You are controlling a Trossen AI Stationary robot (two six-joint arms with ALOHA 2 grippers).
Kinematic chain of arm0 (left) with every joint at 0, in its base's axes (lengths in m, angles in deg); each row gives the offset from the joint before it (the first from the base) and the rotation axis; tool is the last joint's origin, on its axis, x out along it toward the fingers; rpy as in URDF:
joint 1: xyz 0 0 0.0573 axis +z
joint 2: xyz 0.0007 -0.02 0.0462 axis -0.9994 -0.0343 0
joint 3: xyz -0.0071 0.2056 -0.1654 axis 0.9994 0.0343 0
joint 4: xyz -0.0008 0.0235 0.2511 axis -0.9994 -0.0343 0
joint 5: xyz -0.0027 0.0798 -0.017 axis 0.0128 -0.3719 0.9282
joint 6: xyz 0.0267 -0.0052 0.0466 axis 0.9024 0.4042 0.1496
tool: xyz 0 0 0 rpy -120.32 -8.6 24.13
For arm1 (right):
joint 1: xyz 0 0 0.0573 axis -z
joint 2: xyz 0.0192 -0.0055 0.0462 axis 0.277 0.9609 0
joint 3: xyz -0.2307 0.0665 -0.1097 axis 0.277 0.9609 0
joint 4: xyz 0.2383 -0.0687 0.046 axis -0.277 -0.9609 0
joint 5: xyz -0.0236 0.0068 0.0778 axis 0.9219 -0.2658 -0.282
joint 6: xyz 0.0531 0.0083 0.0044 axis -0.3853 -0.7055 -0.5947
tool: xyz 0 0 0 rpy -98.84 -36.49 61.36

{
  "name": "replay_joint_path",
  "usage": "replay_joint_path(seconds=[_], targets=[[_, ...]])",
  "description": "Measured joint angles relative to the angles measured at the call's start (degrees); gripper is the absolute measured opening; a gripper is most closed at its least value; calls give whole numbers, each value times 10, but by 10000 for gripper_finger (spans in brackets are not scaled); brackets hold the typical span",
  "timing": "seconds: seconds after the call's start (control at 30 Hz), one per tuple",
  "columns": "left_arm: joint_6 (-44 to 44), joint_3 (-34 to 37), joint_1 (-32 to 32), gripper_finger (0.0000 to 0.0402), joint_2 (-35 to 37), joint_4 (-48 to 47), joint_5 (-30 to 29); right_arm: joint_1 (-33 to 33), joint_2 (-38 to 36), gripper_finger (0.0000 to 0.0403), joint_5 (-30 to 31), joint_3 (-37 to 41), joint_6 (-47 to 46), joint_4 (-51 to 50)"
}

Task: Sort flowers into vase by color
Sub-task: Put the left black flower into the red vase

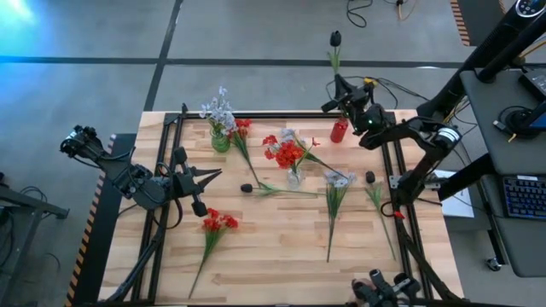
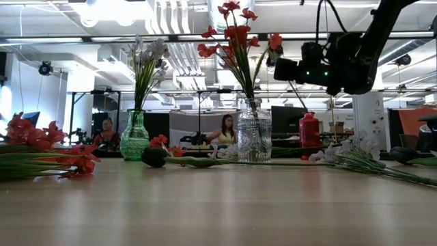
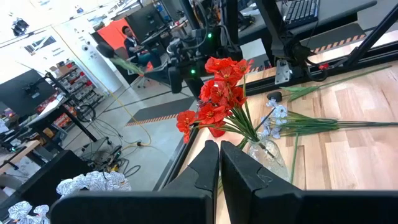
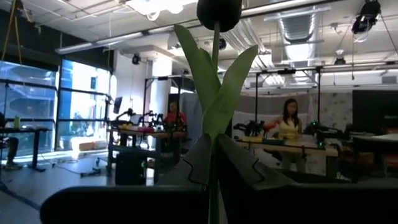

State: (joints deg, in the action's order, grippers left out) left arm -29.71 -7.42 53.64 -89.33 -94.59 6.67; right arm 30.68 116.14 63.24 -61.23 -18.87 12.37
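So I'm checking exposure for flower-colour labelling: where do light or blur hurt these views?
Right wrist view: the dark tulip held in the right gripper is backlit by ceiling lamps and bright windows, nearly a silhouette. Low view: the near tabletop is soft, and the red flowers at the edge are blurred. High view: blue glare in one corner; the red bouquet reads clearly.

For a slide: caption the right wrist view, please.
Right gripper shut on a dark tulip, stem upright between its fingers, lab room behind.
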Motion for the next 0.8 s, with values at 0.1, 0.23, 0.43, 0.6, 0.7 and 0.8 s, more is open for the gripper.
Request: replay_joint_path(seconds=[0.1, 0.23, 0.43, 0.6, 0.7, 0.8], targets=[[0, 0, 0, 0, 0, 0, 0, -1, 8, 12, -1, -2, 2, 7], [0, 0, 0, 0, 0, 0, 0, -1, 6, 12, -1, -3, 6, 7], [2, 1, 0, 0, 0, 0, 0, -2, -4, 12, -1, 3, 6, 4], [2, 1, 0, 0, 0, 0, 0, -2, -4, 12, -1, 11, 6, -29], [2, 1, 0, 0, 0, 0, 0, -3, -4, 12, -1, 16, 6, -27], [2, 1, 0, 0, 0, 0, 0, -4, -4, 12, 0, 18, 5, -28]])
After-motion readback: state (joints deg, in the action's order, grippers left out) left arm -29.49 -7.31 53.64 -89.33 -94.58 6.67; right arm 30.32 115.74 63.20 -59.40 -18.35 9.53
